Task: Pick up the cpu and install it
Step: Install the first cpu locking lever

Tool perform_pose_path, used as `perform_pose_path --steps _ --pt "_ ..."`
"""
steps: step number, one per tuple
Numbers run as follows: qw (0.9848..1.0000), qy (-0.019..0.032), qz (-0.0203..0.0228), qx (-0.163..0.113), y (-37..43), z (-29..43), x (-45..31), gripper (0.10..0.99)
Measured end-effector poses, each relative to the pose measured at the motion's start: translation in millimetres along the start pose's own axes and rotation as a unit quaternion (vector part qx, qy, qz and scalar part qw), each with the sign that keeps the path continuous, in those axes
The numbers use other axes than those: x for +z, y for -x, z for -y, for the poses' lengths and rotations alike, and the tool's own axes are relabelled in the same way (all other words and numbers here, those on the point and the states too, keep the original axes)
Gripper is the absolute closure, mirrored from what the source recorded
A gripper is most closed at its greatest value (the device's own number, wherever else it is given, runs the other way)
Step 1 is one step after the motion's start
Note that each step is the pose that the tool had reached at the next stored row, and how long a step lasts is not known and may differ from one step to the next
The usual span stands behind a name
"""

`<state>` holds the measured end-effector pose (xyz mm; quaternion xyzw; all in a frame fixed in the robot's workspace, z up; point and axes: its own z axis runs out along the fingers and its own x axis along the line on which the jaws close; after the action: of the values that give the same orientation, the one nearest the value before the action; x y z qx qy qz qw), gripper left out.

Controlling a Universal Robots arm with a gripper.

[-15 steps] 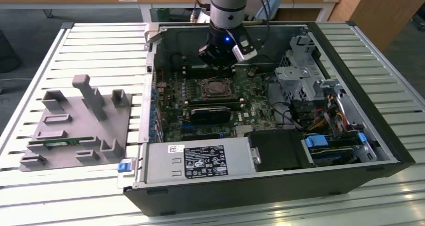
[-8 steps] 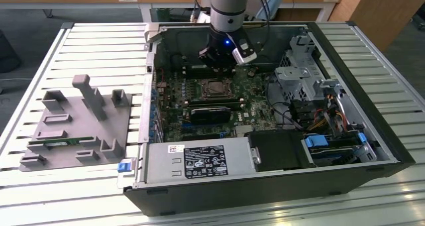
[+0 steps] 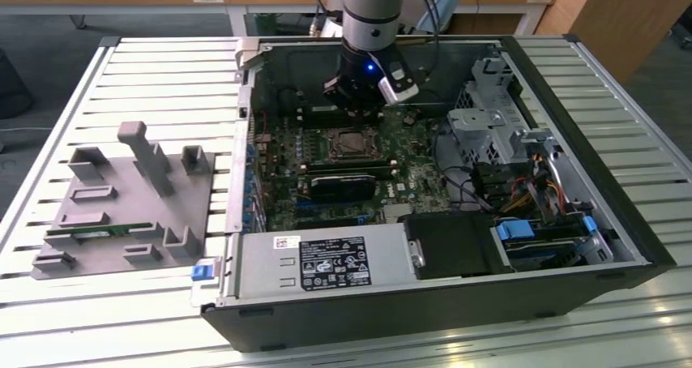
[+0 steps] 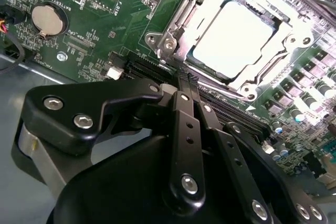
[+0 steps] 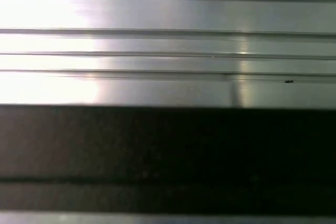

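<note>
Inside the open computer case (image 3: 605, 222), lying on its side on the slatted metal counter (image 3: 162, 76), the arm's gripper (image 3: 357, 100) hangs over the far part of the green motherboard (image 3: 324, 181), just beyond the CPU socket (image 3: 348, 143). In the second wrist view the cpu (image 4: 233, 38) sits flat in the socket's silver frame (image 4: 173, 35), its bright metal top facing up and glaring under the light. It looks seated, though I cannot tell whether the frame is latched. The black fingers (image 4: 185, 103) lie pressed together in a narrow point with nothing between them, and their tips aim at the near edge of the socket, with the chip just past them; whether they touch the frame I cannot tell. A round coin battery (image 4: 48, 18) sits on the board well to one side of the socket. In the exterior view, a grey parts fixture (image 3: 119, 206) stands on the counter to the case's left, with a green memory stick (image 3: 103, 232) lying in it.
</note>
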<state>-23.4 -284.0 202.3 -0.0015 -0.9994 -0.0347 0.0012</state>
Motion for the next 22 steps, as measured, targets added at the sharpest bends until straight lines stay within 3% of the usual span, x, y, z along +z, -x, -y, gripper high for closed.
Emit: perform_pose_path --steps 7,18,22 --pt "1.0000 -0.0079 -0.0003 0.000 -0.1 0.0 3.1 0.980" --pt "1.0000 -0.0083 0.0000 0.000 0.0 -0.4 -0.3 0.980" --pt "0.9999 -0.0111 -0.0001 0.000 0.0 -0.3 0.2 0.980"
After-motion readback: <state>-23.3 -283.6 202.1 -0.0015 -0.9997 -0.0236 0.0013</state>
